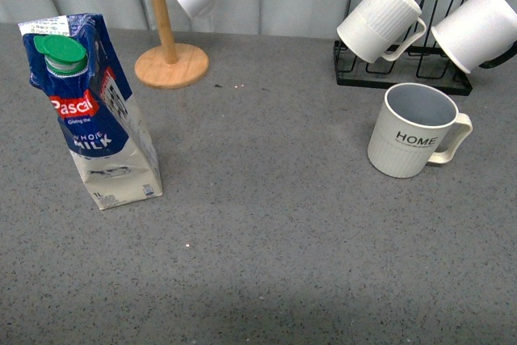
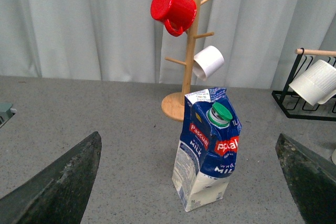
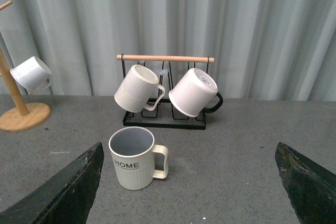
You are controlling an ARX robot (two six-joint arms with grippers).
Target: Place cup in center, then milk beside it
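My front camera looks down on the surface [image 1: 266,232]; both wrist cameras sit low, sharing the mug tree [image 2: 188,77].

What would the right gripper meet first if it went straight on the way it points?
Probably the cup, standing slightly off-centre ahead of the open right gripper; the black rack lies beyond it. Depth is unclear.

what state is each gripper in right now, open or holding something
Left gripper: open, holding nothing.
Right gripper: open, holding nothing.

"HOME" on cup [image 1: 413,131], "Pascual", "MILK" on carton [image 1: 93,111]
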